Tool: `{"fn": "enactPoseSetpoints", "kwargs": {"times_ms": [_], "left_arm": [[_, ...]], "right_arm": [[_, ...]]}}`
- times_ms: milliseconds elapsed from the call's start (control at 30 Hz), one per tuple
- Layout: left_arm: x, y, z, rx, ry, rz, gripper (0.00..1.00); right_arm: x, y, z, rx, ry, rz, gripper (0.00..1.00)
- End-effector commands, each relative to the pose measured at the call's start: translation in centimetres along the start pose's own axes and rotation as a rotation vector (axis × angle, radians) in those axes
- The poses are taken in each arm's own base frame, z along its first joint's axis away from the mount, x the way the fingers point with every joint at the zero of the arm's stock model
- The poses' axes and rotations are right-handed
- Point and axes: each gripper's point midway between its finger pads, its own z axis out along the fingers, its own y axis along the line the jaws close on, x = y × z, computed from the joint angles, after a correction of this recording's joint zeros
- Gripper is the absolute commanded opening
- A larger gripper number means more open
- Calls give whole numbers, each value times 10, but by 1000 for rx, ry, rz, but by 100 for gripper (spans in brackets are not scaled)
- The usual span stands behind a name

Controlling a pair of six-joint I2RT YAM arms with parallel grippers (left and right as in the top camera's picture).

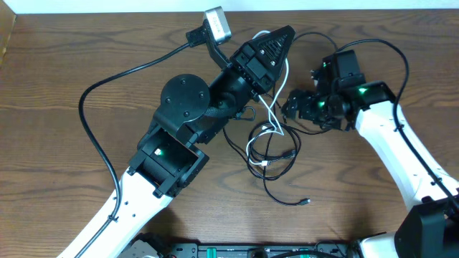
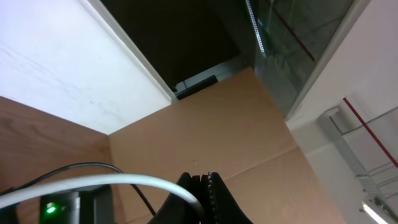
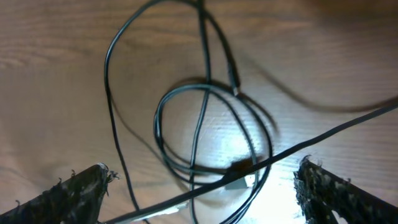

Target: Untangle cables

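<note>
The cables lie tangled mid-table: a white cable [image 1: 267, 115] runs from my left gripper [image 1: 281, 36] down into loops of black cables [image 1: 276, 161]. A loose black plug end [image 1: 306, 202] trails toward the front. The left gripper is raised and tilted toward the far edge. In the left wrist view its jaws [image 2: 205, 177] are pressed together on the white cable [image 2: 124, 182]. My right gripper [image 1: 292, 107] hovers at the tangle's right side. Its fingers [image 3: 87, 186] stand wide apart over the black loops [image 3: 199, 93], and one black strand crosses between them without being pinched.
A thick black arm wire [image 1: 93, 107] loops across the left of the wooden table [image 1: 57, 64]. A grey camera box [image 1: 217, 25] sits on the left arm near the far edge. A black rail [image 1: 251, 251] runs along the front edge.
</note>
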Motion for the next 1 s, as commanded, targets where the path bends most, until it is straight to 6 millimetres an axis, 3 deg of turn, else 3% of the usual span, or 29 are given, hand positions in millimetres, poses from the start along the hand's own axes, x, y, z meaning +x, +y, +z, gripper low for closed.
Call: {"fn": "enactPoseSetpoints", "kwargs": {"times_ms": [0,100,367,500,667,967], "left_arm": [[-3,-12,-2,33,1,-1,7],[-3,-12,-2,34,1,-1,7],[-3,-12,-2,34,1,-1,8],[-3,-12,-2,34,2,-1,8],[-3,-12,-2,34,1,-1,8],[-3,-12,-2,31,3,-1,8]], "right_arm": [[13,8,8,-1,40,4,87],[15,11,9,-3,45,-4,65],[20,15,9,-21,64,36,32],[23,17,9,-31,82,40,26],[25,16,9,-29,90,67,11],[37,21,25,-39,106,73,7]]}}
